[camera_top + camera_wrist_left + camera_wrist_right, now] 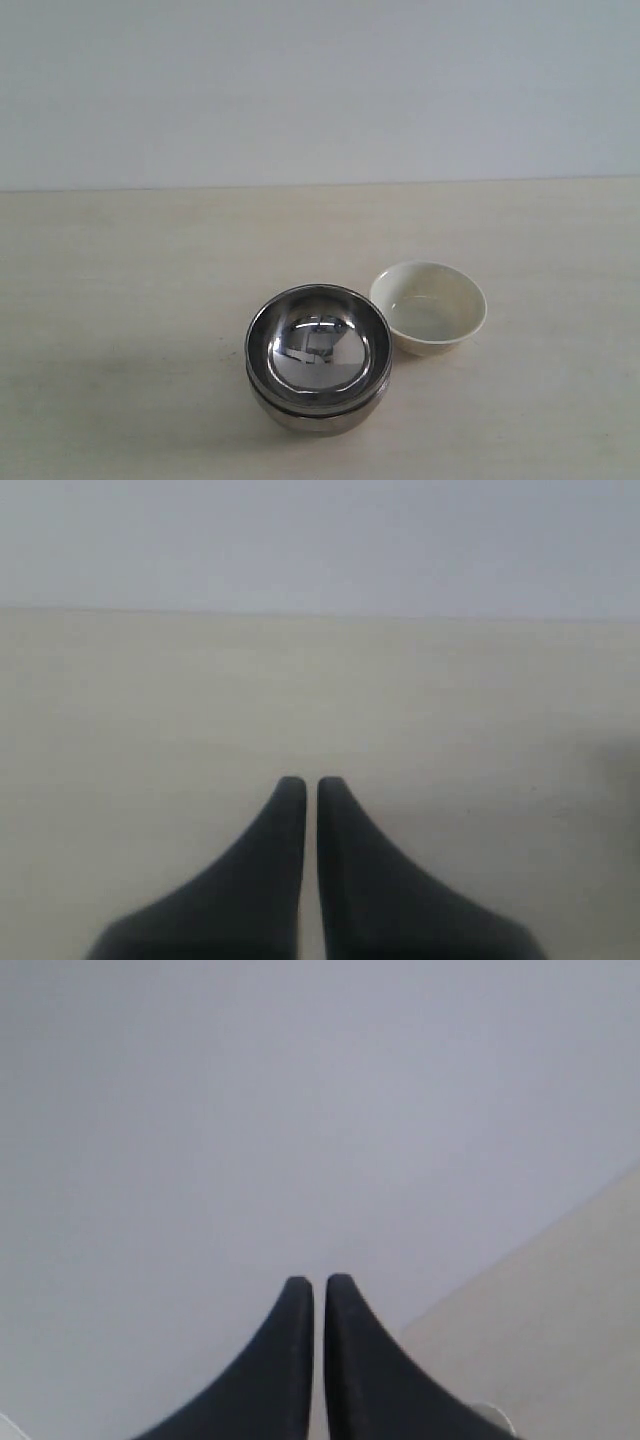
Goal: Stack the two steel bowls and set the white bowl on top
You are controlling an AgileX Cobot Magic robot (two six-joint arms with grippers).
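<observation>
In the exterior view the two steel bowls stand nested on the table, the upper steel bowl (319, 345) sitting inside the lower steel bowl (312, 416). The white bowl (428, 306) stands upright just to their right, close beside them, with nothing in it. Neither arm shows in the exterior view. My left gripper (311, 783) is shut with nothing between its dark fingers, above bare table. My right gripper (319, 1282) is also shut on nothing, facing the pale wall. A bowl's rim appears at the bottom of the right wrist view.
The light wooden table (120, 300) runs back to a pale grey wall (320, 90). A strip of table (560, 1300) shows in the right wrist view.
</observation>
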